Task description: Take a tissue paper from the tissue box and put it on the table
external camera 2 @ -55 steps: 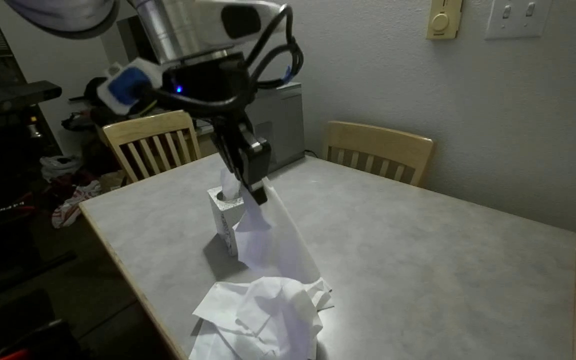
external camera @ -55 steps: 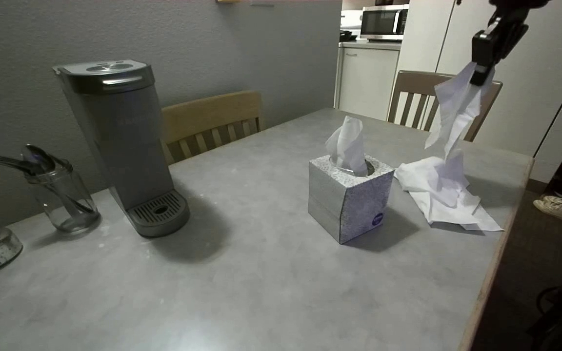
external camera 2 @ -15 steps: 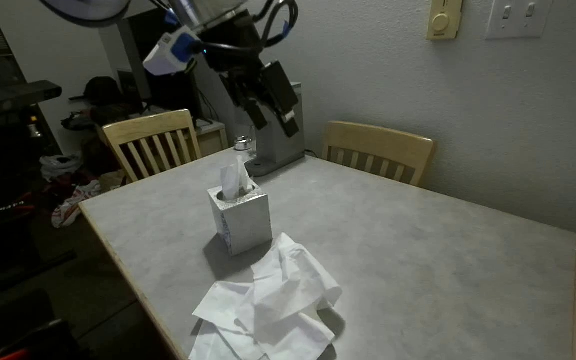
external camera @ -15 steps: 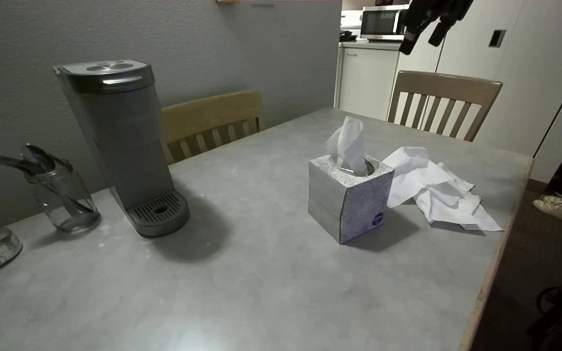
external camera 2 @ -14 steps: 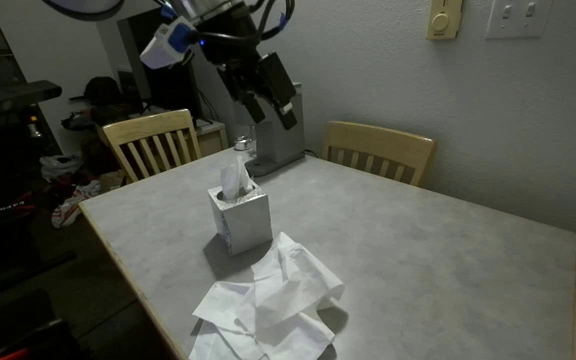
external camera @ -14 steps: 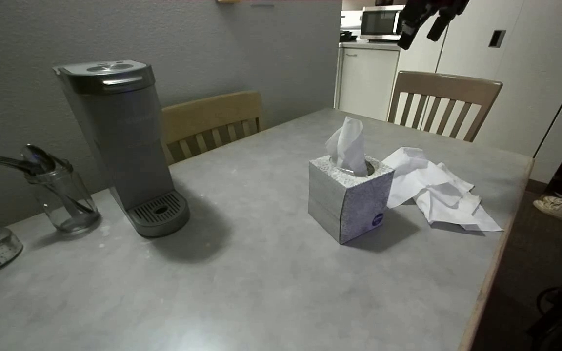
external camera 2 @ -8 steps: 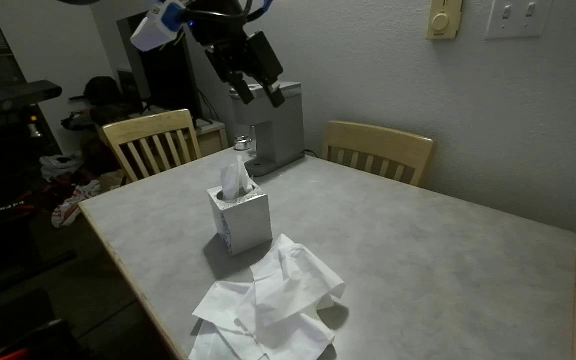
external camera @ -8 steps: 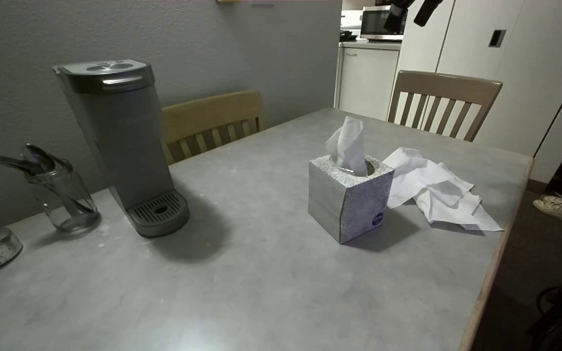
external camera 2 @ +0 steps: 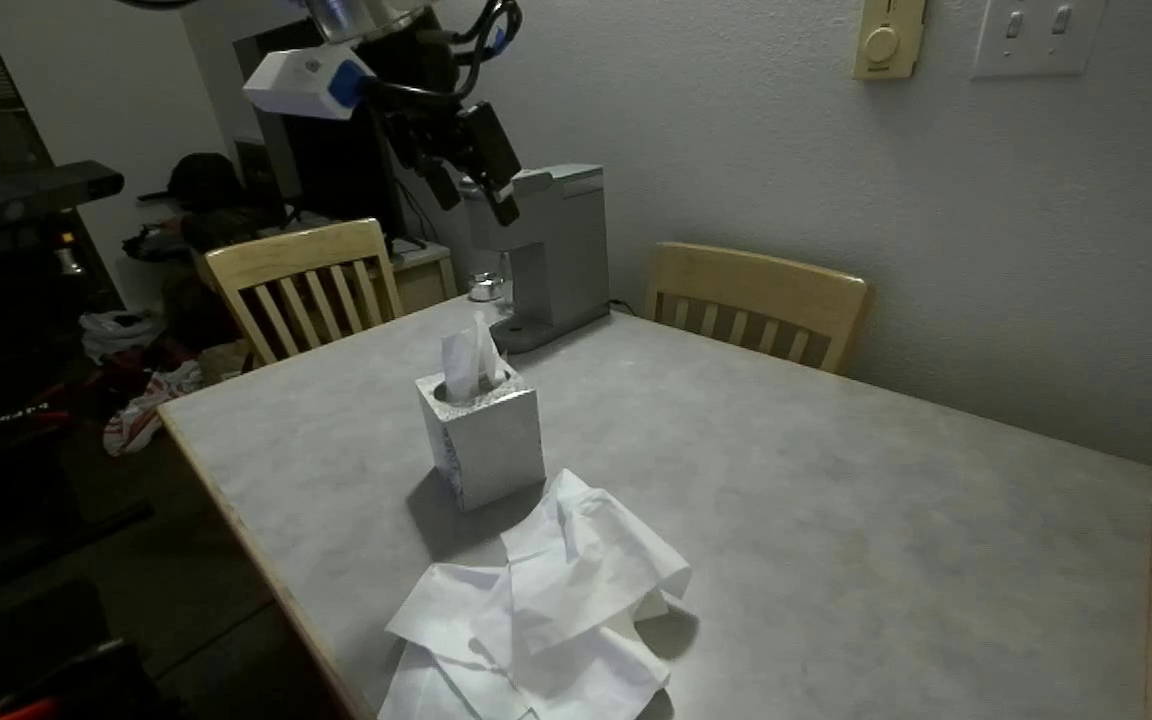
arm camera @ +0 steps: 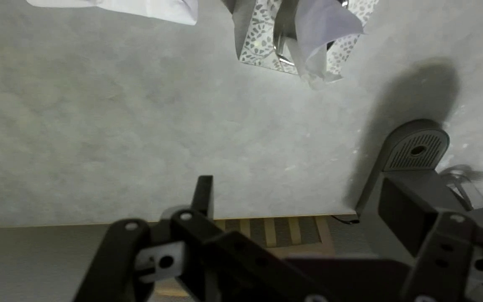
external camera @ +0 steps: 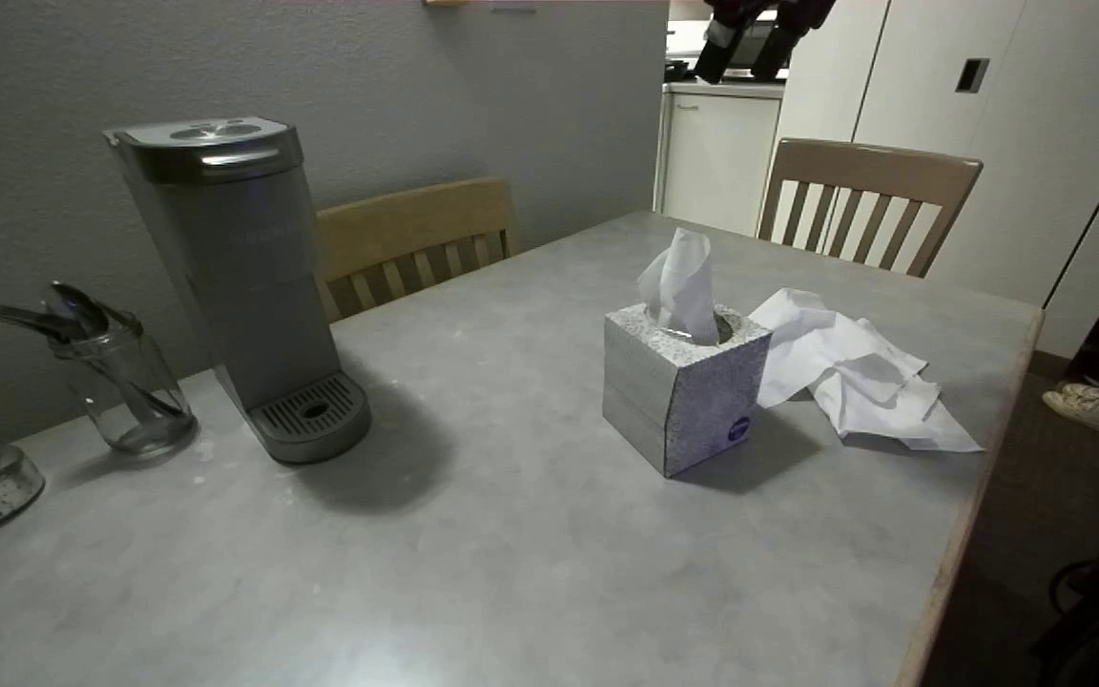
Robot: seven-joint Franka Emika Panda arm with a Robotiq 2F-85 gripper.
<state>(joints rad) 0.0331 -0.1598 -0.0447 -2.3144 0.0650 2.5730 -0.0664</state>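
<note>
In an exterior view, find the tissue box (external camera: 640, 386) upright on the desk (external camera: 502, 544), plus a tuft of tissue (external camera: 683, 286) sticking up from its hole. Just beside the box, find tissue paper (external camera: 845, 363) in a loose, creased heap, perhaps more than one sheet; touching or apart, hard to tell. Should handle as next to weightless, limp and quick to tear; best pinched by a raised fold, or low on the tuft for another pull. Expect some drag on the box (only cardboard, so likely light too). Well apart from the box, note a coffee machine (external camera: 249, 258) and a jar of cutlery (external camera: 106, 410); likely no hindrance to a pull straight up.

In an exterior view, see parted fingers (external camera 2: 506, 208) well higher than the box, gripping nothing. On the near side of the box, see the heap, cut off by the lower edge; across the desk from the box, a wooden chair (external camera 2: 756, 285). Beyond the box, beware of the coffee machine: tall, and probably the first thing to bump on a low swing.

In the wrist view, see the box at the upper edge, far from the wide-spread fingers, and only a corner of the tissue paper beside it. Probably count the placing as done.
</note>
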